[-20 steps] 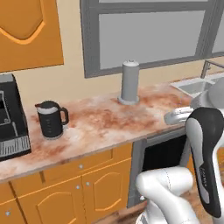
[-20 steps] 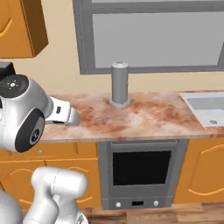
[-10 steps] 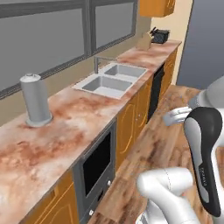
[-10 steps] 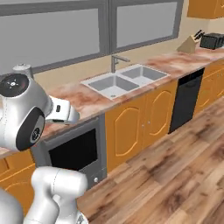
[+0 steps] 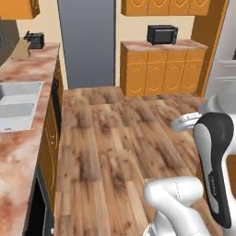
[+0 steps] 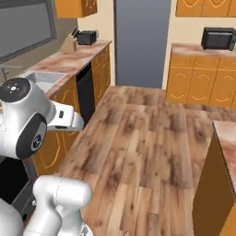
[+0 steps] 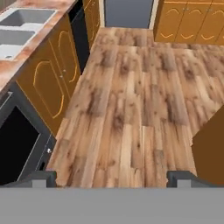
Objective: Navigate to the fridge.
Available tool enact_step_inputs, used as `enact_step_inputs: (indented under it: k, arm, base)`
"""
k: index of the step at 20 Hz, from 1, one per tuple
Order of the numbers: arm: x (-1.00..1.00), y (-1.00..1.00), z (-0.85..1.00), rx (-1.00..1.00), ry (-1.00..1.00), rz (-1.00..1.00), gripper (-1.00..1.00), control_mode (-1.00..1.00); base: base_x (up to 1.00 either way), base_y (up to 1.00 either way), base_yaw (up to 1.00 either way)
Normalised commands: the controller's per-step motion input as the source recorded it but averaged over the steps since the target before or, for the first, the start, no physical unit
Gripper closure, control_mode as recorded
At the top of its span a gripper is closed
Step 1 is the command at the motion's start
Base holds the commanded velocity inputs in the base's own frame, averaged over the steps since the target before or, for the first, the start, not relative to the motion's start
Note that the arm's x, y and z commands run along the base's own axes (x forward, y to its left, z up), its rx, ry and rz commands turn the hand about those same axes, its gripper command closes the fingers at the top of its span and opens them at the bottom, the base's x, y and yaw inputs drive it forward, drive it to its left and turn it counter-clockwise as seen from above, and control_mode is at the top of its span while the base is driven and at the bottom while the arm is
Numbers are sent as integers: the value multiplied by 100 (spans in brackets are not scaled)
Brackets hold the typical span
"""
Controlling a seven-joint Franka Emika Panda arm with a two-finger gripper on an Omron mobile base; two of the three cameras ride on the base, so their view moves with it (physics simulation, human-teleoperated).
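Step in hand: base turning and driving toward the fridge (image 5: 224,50), not there yet. Best guess for it is the tall pale-grey unit cut off by the frame edge in the left base view, right of the microwave (image 5: 162,34) and past a full-height orange panel. Only a slice shows, w/ pale horizontal edges or handles, so ID is a judgement. The flat blue-grey panel (image 6: 142,41) left of the microwave is plain w/ no handles; prob. a doorway or wall, can't tell.

The gripper (image 7: 113,178) is carried idle. In the hand view the fingers (image 7: 40,177) stand wide apart w/ nothing between them, only wood floor (image 7: 131,100) ahead. The sink (image 5: 16,103) sits in the worktop well left of the microwave, across the open floor.

Next move, as I judge it: keep rotating right until the pale-grey unit is centred in both base views, then drive up to its front. Watch the island worktop corner (image 6: 226,133), which lies nearer the base than the microwave, on its right.

Vs 0.5 s ago: the whole pic has shifted, so the cam moved w/ the base, not the things. Then the window, grey canister and sink run filled the views; now the sink is at the left edge and the microwave wall is ahead. Arm pose looks about unchanged.
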Motion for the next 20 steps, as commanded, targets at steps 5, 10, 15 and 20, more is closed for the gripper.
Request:
enact_step_inputs:
  k: [5,10,15,20]
  arm:
    - [0,0,0,0,0,0,-100,100]
    - [0,0,0,0,0,0,-100,100]
    - [0,0,0,0,0,0,-100,100]
    - [0,0,0,0,0,0,-100,100]
  base:
    - [31,19,-85]
    - [16,22,-91]
    - [77,77,-62]
    - [100,93,-28]
